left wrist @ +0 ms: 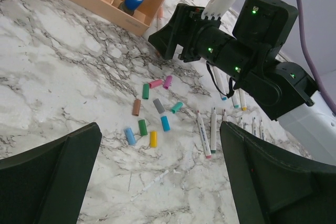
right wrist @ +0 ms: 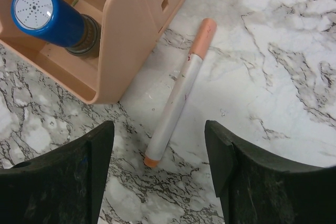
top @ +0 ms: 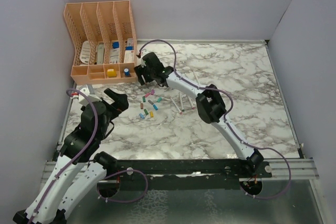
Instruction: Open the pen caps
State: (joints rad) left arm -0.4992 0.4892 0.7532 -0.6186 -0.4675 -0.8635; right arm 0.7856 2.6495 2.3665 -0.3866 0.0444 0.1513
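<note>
Overhead camera sees all; both close wrist cameras share the peach organizer (right wrist: 126, 40).

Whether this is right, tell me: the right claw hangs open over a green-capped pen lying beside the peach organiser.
Not green: the right wrist view shows an orange cap on the pen. The right claw hangs open over it, beside the peach organiser.

Left arm (top: 86, 129), right arm (top: 181, 83): white link shells, black joint housings. Purple cable (top: 157, 41) loops along each. Green lights (left wrist: 254, 10) on right wrist housing. Right gripper fingers (right wrist: 52, 182) matte black, broad, wedge-shaped.
</note>
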